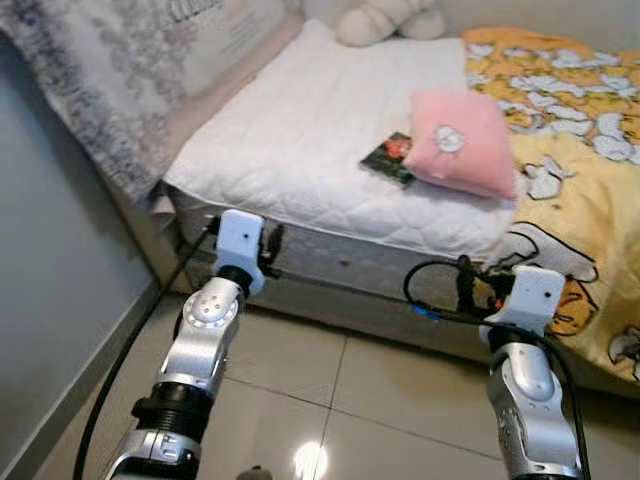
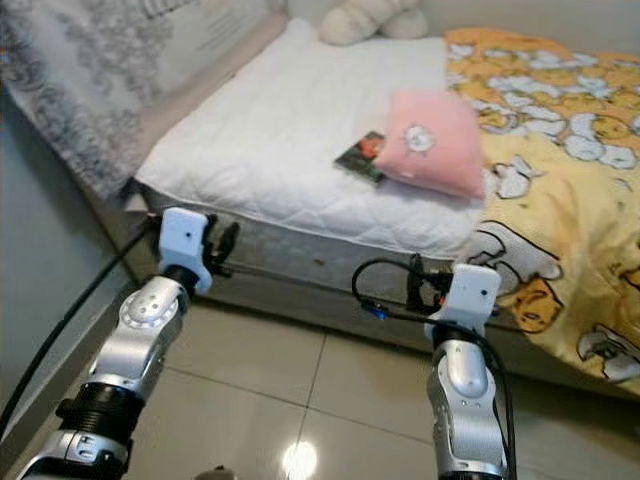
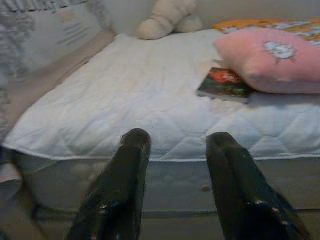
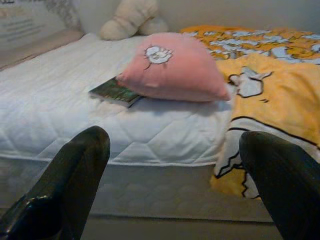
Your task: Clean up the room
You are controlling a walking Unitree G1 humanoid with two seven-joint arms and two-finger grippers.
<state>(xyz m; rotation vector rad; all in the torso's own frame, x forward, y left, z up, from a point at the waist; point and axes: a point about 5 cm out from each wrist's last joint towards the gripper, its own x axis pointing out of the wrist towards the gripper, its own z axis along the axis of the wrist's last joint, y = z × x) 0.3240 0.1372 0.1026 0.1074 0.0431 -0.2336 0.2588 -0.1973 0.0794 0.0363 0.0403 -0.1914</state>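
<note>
bed [image 1: 300,150]: white quilted mattress, bare on the robot's left half; yellow cartoon-print blanket [image 1: 580,150] covering the right half and hanging over the front edge.
pink pillow [image 1: 462,142]: lying on the mattress just beside the blanket edge, tilted, small white motif on top.
book [image 1: 390,157]: dark glossy cover, flat on the mattress, one end tucked under the pillow's left edge, touching it.
plush toy [image 1: 385,18]: cream, at the head of the bed, well apart from the pillow.
left tool [image 3: 175,165]: held low before the bed's front edge, fingers parted by a moderate gap, nothing between them.
right tool [image 4: 175,170]: held low before the bed, aimed toward the pillow and blanket corner, fingers spread wide, holding nothing.
pillow handling, judged: soft, light, compressible; no breakage risk; best pinched deep at a corner or along a seam, as a shallow bite on the fabric would likely slip.
book handling, judged: stiff, thin, light; glossy cover probably slippery; lies flush on a yielding mattress, so best taken at the free end, one finger pressed into the quilt beneath.
order, judged: pillow lifted first would free the trapped end of the book.
risk, judged: dragging the pillow may carry the book along.
</note>
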